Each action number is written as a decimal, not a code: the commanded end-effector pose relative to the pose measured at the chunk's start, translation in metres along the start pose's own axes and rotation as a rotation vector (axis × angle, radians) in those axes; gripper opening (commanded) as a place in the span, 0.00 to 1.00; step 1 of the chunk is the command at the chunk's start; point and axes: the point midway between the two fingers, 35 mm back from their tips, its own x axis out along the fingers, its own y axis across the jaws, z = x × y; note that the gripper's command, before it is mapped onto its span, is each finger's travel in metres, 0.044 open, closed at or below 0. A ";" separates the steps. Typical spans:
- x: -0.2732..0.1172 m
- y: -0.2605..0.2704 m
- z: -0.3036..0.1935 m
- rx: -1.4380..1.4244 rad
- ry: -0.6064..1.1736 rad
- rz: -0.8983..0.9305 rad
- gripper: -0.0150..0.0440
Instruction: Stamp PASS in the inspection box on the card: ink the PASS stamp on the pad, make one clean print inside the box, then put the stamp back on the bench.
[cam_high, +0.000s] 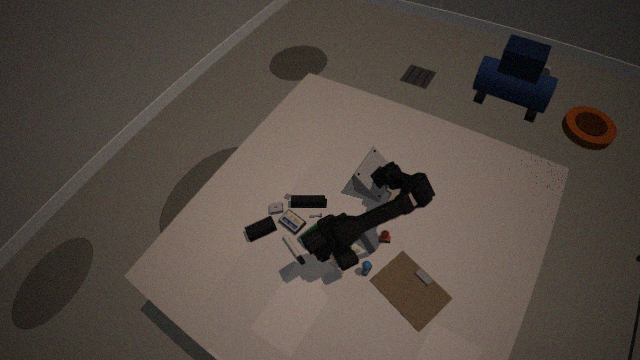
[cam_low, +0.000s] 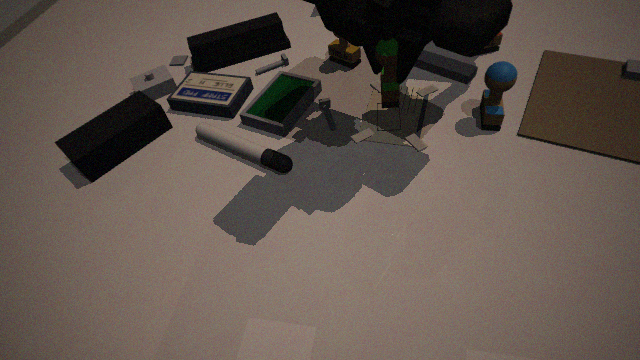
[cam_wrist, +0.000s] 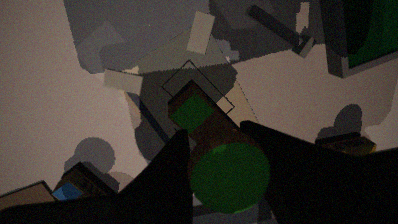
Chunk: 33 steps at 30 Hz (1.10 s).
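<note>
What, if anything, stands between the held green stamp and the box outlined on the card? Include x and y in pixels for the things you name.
Nothing visible: the gripper (cam_low: 390, 75) (cam_wrist: 214, 133) holds the stamp (cam_low: 388, 67) (cam_wrist: 230, 177) just over the box (cam_low: 389, 123) (cam_wrist: 226, 106); the tape strips lie outside it.

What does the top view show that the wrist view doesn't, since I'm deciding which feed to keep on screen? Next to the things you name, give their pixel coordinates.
Only the top view: the blue air compressor (cam_high: 515, 80), the orange ring (cam_high: 571, 131) on the floor, and the white marker with a black cap (cam_high: 292, 248).

Only the wrist view: the green-topped stamp (cam_wrist: 230, 177) between the gripper's fingers, and the outlined box (cam_wrist: 172, 73) on the card.

Both: the green ink pad (cam_high: 306, 235) (cam_wrist: 372, 37) and the blue-marked stamp (cam_high: 367, 267) (cam_wrist: 68, 191).
</note>
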 end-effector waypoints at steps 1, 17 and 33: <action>-0.009 -0.001 0.001 -0.004 -0.005 -0.005 0.25; -0.035 -0.002 0.000 -0.004 -0.004 -0.005 0.25; -0.043 -0.079 -0.013 0.001 -0.016 -0.022 0.25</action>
